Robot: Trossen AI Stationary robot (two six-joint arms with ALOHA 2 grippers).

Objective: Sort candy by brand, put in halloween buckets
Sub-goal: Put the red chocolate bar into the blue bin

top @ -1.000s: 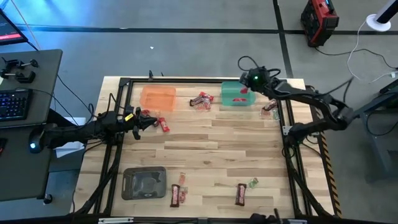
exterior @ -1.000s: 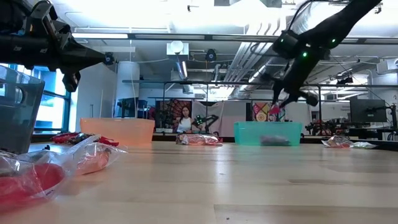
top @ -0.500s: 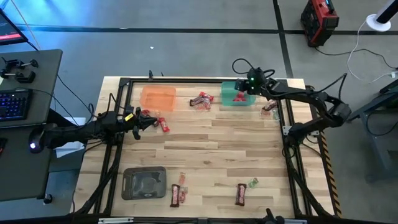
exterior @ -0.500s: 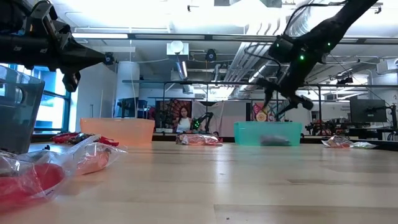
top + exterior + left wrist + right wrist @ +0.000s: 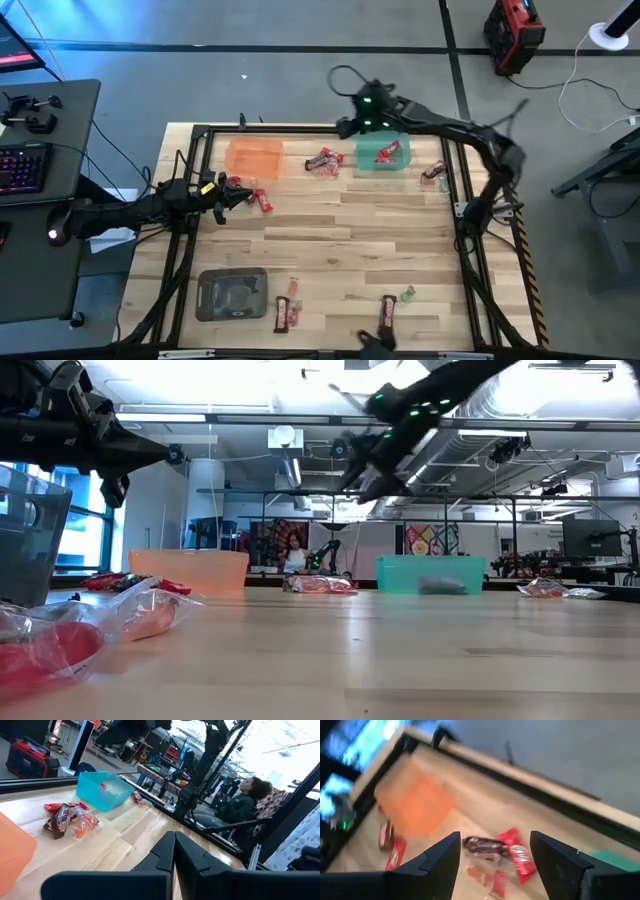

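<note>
Reaching toward red candy pile [image 5: 324, 160] between orange tub [image 5: 253, 156] and green tub [image 5: 381, 152]: right gripper [image 5: 345, 128], fingers spread, empty. Next: lower, grasp one piece. Left gripper [image 5: 222, 187] waits, fingers clenched, empty.

Grey floor [image 5: 300, 60], desk with keyboard [image 5: 22, 166] at left, red case [image 5: 512, 35] beyond, ceiling lights overhead
</note>
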